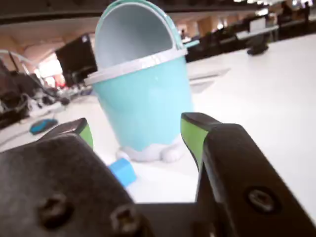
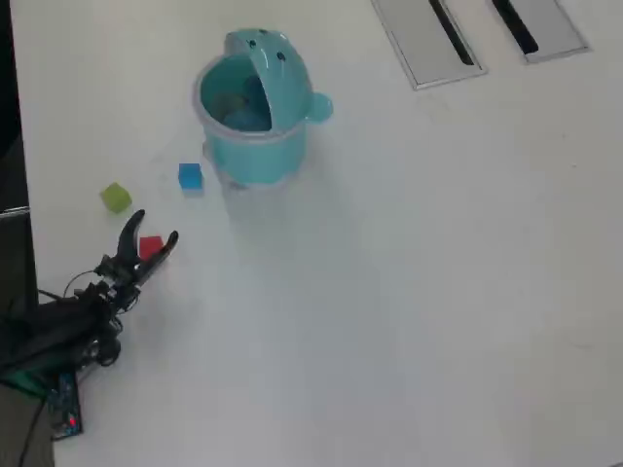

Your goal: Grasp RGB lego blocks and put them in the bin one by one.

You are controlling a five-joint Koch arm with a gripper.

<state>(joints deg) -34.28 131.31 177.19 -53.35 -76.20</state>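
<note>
— From the wrist view, what's the hand (image 1: pixel 138 131) doing?

— Its green-padded jaws stand wide apart, gripping nothing. Beyond them stands the light teal round plastic bin (image 1: pixel 143 94), lid tipped back, with the small blue plastic cube (image 1: pixel 122 171) just left of its foot.

— And in the overhead view?

— The hand (image 2: pixel 152 232) straddles the small red plastic cube (image 2: pixel 149 247) on the white desk (image 2: pixel 419 292), I'd say lining up a grasp. The yellow-green cube (image 2: pixel 115 197) lies far left; the blue one (image 2: pixel 190 176) beside the bin (image 2: pixel 255 136).

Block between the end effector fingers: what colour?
Red block, clearest in the overhead view.
</note>
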